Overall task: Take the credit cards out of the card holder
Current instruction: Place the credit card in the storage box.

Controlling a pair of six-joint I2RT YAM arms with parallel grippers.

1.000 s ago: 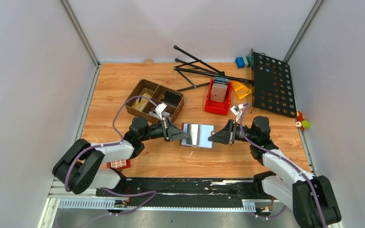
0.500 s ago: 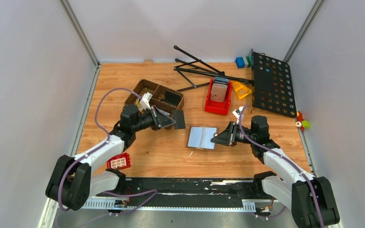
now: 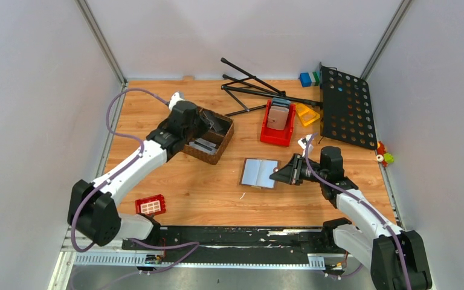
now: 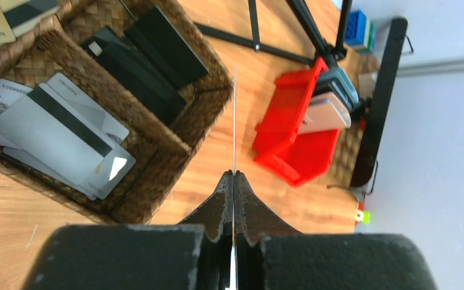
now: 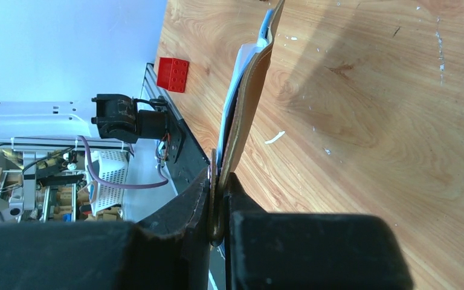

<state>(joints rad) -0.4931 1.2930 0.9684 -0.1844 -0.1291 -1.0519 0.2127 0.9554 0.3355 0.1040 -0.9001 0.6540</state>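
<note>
Jaws of the left gripper [image 4: 234, 176] pinch one credit card [image 4: 234, 115] edge-on, its long axis running across the fingers, above the rim of the wicker basket [image 4: 157, 142]. The basket compartment with the grey credit cards [image 4: 54, 130] lies leftward in the wrist view, so the drop probably needs a sideways shift. Right of the basket, the right gripper [image 3: 280, 176] clamps the open card holder [image 3: 258, 173] by its edge.

Rough woven wicker basket [image 4: 157, 139]; smooth wood-grain table [image 5: 368, 121]; glossy plastic bin [image 4: 284, 121]; matt leather-look card holder [image 5: 248, 103].
</note>
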